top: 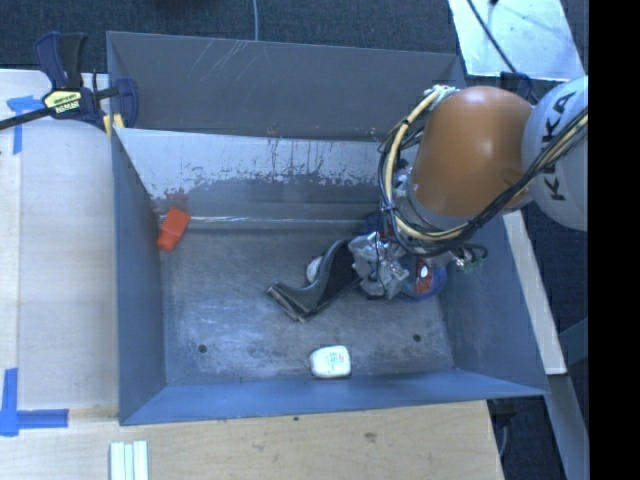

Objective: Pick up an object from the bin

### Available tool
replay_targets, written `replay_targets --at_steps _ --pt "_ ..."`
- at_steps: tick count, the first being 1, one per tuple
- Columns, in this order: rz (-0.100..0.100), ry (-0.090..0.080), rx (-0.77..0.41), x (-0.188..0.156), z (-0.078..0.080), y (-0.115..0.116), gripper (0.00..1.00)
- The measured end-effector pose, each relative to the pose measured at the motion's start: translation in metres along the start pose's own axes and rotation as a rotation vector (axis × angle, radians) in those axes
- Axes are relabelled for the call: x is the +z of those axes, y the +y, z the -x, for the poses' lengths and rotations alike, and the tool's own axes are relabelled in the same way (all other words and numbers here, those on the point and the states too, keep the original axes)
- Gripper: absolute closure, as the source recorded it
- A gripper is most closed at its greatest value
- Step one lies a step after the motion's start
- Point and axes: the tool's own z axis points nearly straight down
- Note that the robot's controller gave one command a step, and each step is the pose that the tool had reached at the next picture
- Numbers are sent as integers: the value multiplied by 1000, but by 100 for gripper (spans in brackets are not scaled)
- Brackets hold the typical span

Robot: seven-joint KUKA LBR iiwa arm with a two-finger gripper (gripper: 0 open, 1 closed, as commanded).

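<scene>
Grey metal bin (pixel 140 288), one, with sloped walls and a flat, scuffed floor. Contents: at least five items, one a pale piece showing behind the strap. Item one: orange block (pixel 172 228), one, in the far left corner at the foot of the left wall, close under the back wall. Item two: white piece (pixel 330 361), one, oblong, flat on the floor near the front wall at about mid-width, clear on all sides. Item three: dark strap (pixel 318 290), one, bent, lying aslant at mid-floor. Its broad lower end points front-left and its upper end runs up to the right, under the robot's metal parts. Item four: red-and-blue thing (pixel 430 281), one, small and partly hidden, just right of those parts and near the right wall. Robot: one arm, its orange cover (pixel 465 158) ringed with cables, hanging over the bin's right half. Jaws: below the cover, at the strap's upper end. Whether they are open or closed cannot be told, nor whether the strap is between them. Open room: the left half of the floor is bare between block, strap and white piece. The strap is well apart from the left, front and back walls. The right side is crowded by the arm.
</scene>
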Motion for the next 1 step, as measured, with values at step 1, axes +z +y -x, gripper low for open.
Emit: replay_targets --at_steps 1 --pt "1 -1 -18 -115 16 1 100"
